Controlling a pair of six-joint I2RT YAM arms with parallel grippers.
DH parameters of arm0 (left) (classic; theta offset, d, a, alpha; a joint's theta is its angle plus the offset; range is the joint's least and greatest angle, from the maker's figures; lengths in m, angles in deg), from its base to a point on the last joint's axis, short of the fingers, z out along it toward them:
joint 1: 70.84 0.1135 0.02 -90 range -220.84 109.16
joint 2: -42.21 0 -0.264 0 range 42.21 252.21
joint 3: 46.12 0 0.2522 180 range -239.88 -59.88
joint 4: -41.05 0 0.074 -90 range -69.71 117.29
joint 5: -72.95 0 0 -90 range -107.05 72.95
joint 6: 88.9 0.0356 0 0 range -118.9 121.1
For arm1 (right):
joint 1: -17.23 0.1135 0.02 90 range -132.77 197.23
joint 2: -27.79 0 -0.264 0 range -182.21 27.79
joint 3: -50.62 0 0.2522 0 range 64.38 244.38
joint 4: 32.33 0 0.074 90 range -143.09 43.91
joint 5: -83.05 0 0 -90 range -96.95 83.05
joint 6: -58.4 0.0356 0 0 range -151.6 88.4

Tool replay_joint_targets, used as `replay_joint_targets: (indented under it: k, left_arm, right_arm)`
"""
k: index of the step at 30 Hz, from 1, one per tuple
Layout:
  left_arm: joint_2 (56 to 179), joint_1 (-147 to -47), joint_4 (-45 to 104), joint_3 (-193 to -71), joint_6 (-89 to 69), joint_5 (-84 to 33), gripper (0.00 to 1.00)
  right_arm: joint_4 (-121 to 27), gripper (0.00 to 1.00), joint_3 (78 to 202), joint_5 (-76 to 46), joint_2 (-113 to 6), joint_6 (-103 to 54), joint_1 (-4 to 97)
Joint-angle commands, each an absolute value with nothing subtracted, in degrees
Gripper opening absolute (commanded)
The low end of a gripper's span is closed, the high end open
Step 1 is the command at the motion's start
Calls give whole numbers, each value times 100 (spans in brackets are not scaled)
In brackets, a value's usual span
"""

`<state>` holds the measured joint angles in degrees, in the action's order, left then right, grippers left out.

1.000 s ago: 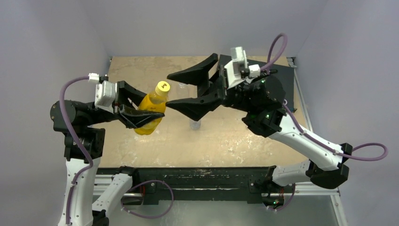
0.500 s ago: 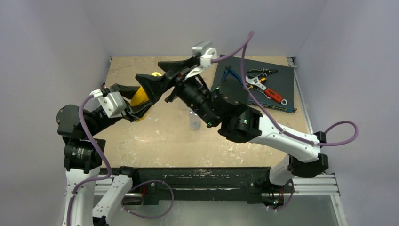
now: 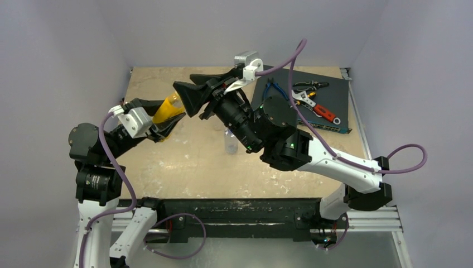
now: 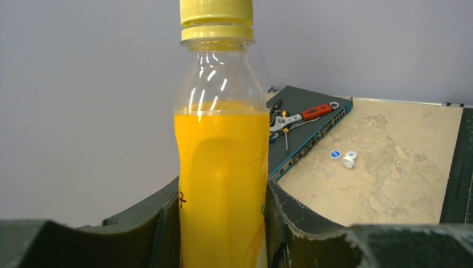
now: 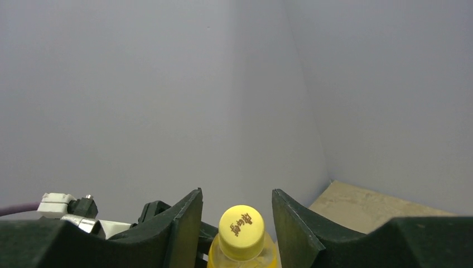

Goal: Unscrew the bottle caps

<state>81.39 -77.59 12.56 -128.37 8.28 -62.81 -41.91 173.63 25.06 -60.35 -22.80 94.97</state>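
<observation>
Left tool (image 4: 222, 234) clamps the orange-filled bottle (image 4: 221, 167); right tool (image 5: 237, 201) gapes around its yellow cap (image 5: 241, 226).

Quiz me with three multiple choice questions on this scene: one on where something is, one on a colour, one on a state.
1. Where do the three loose caps lie?
A) on the table by the dark box
B) on top of the box
C) on the floor

2. What colour is the cap on the orange bottle?
A) white
B) blue
C) yellow

3. What is the left pincer doing?
A) open, holding nothing
B) shut on the bottle
C) shut on a loose cap

Answers:
1 A, the left wrist view shows all three on bare tabletop near the box.
2 C, both wrist views show it yellow.
3 B, its fingers press the bottle's sides.
</observation>
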Motion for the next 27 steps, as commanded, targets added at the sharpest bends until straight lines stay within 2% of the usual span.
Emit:
replay_joint_targets:
  k: [1, 3, 5, 7, 13, 22, 27]
  left_arm:
    - [8148, -7717, 1330, -12810, 939, -6275, 0]
    - [8158, -7717, 1331, -12833, 933, -6275, 0]
    - [8158, -7717, 1335, -12837, 922, -6283, 0]
    - [8159, -7717, 1345, -12835, 904, -6276, 0]
    - [8156, -7719, 1387, -12835, 858, -6280, 0]
    - [8137, -7717, 1417, -12835, 822, -6284, 0]
    - [8142, -7717, 1486, -12840, 713, -6284, 0]
  right_arm:
    - [-3863, 51, 17298, 2396, -5878, -2212, 9532]
    - [-3887, 54, 17304, 2355, -5886, -2188, 9529]
    - [-3996, 64, 17369, 2408, -5927, -2163, 9530]
    - [-4070, 66, 17405, 2431, -5963, -2125, 9528]
    - [-4125, 57, 17390, 2491, -6023, -2064, 9523]
    - [-4140, 56, 17366, 2424, -6066, -1998, 9470]
    - [-4230, 51, 17374, 2309, -6107, -1868, 9386]
